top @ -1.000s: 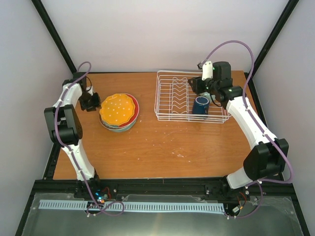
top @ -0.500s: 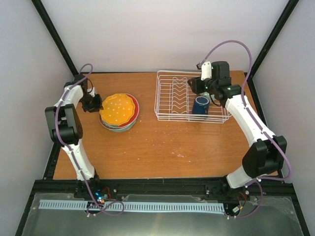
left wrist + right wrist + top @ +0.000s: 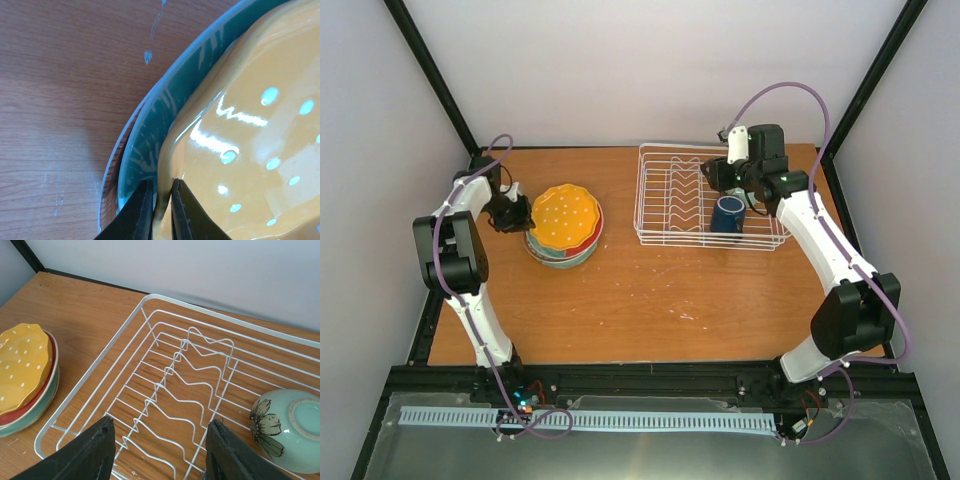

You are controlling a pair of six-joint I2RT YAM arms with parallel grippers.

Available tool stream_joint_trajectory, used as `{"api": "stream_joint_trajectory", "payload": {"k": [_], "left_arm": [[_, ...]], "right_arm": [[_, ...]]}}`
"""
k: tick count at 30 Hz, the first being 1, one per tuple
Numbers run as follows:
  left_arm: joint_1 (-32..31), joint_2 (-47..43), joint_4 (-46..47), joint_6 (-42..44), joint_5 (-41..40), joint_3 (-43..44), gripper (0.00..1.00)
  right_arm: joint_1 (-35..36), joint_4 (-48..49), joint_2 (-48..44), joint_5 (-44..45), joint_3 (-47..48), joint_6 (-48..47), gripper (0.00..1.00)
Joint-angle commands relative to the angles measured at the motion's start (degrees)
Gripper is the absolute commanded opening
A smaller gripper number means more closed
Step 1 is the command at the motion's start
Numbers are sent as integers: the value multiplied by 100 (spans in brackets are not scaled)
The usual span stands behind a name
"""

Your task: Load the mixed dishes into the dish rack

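Over the last second the left gripper (image 3: 520,213) was brought in from the left against the dish stack, and its jaws were narrowed. They were now clamped on the near rim of the orange-yellow dotted plate (image 3: 565,212). In the left wrist view the plate's edge was seen pinched between the two dark fingers (image 3: 137,212). The plate was shifted slightly to the right compared with a second ago and was possibly tipped up at the gripped edge. Whether it was lifted clear could not be told. It was still on top of the stack, over the red plate (image 3: 593,228) and the pale teal bowl (image 3: 563,259), on the left of the table (image 3: 650,300).

The right gripper (image 3: 157,455) was left almost unmoved over the dish rack (image 3: 640,190), fingers apart, nothing held. The dark blue mug (image 3: 727,214) and the small pale green bowl (image 3: 285,430) were already in the rack.

Judged: the grasp on the top plate was just made. The lift and the carry to an upright slot were next. Rim slip was the risk.
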Motion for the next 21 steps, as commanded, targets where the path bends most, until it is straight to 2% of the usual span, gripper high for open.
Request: {"api": "stream_joint_trajectory", "payload": {"k": [1, 7, 12, 21], "left_arm": [[13, 29, 220, 22, -59, -14, 1], [13, -138, 145, 119, 216, -77, 1], [13, -571, 329, 145, 353, -582, 1], [14, -1318, 449, -51, 649, -1169, 1]], "right_arm": [[35, -40, 78, -70, 214, 21, 50], [45, -62, 149, -221, 382, 116, 50], [102, -216, 426, -786, 854, 235, 51], [828, -646, 1251, -1447, 2024, 201, 54]]}}
